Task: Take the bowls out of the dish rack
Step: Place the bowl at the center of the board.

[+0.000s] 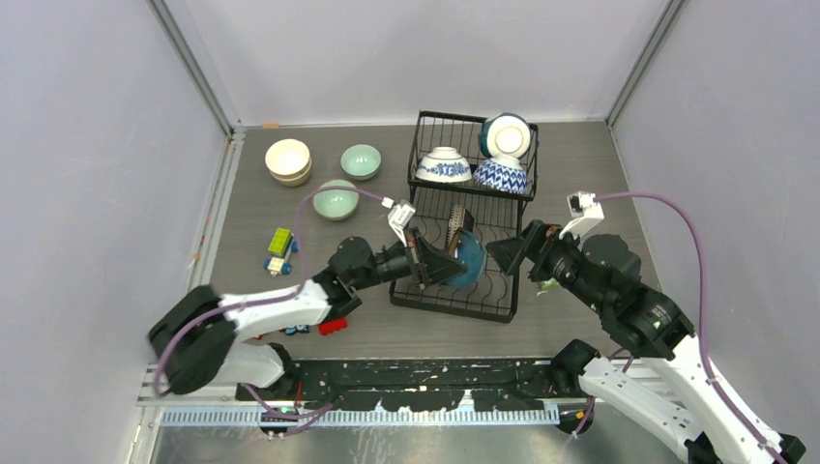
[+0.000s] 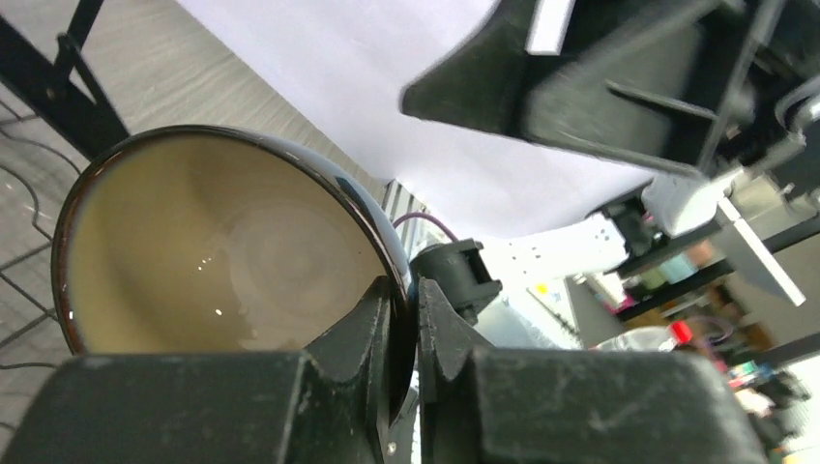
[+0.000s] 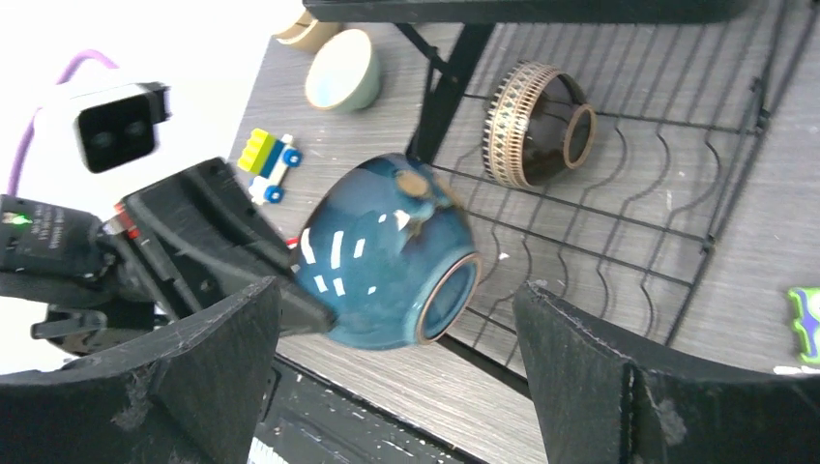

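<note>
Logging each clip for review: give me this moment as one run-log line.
left fingers: shut on teal bowl rim | right fingers: open beside it | brown bowl: in dish rack lower tier

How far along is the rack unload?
Done: a cream stack and two pale green bowls sit on the table, left of the dish rack. In hand: the left tool pinches the rim of the dark blue bowl at the lower tier; the right tool is open beside it. Left: the brown bowl below, plus three bowls in the upper basket.
</note>
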Tool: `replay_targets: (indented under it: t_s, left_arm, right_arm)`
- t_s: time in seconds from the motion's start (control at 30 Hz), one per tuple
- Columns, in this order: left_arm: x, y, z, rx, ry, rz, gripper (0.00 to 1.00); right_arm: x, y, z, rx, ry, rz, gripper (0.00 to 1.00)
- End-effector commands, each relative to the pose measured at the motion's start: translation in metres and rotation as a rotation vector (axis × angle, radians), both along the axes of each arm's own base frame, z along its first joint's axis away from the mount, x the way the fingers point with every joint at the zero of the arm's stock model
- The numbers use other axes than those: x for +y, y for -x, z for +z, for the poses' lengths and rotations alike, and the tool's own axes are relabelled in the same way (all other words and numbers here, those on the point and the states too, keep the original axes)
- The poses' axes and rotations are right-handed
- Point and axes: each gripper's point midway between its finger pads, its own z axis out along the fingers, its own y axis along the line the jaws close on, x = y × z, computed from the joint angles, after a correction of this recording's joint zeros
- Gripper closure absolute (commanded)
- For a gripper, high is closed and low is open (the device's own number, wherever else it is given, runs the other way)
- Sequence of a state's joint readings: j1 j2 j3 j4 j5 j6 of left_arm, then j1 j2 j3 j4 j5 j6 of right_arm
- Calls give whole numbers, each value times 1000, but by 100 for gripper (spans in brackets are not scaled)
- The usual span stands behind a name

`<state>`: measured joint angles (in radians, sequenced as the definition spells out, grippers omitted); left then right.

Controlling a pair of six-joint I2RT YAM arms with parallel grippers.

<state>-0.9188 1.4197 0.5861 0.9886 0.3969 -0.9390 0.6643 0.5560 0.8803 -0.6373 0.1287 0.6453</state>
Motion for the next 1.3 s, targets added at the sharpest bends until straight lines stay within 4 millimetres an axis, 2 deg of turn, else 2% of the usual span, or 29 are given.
replay_targets:
  t_s: [0.0,0.03,0.1,0.27,0.4,0.53,0.63,0.87,1.07,1.27]
  left_arm:
    - [23,33,51,-308,-92,-22,100]
    - [30,39,45,-324,-160,-27,100]
    - [49,51,45,-382,-240,-24,100]
    - [97,69,32,-528,-459,1,100]
    - [132,68,24,-615,-609,54,100]
    - [151,67,28,-681,-687,94,100]
    - [158,68,24,-741,-757,73,100]
    - [163,73,22,-882,-848,9,100]
    - [165,80,18,-980,-869,-63,100]
    - [167,83,10,-1092,-884,-136,100]
  right_arm:
    - [21,6,37,-60,-8,142,7]
    - [27,7,43,-65,-13,179,7]
    - [39,9,55,-74,-20,243,7]
    - [72,12,77,-67,-34,415,8]
    - [97,15,80,-44,5,541,8]
    - [127,18,73,-58,131,594,8]
    - [139,9,72,-36,169,570,8]
    - [151,-12,65,30,208,508,8]
    - [162,-9,53,106,225,553,8]
    - [161,-8,41,148,293,581,8]
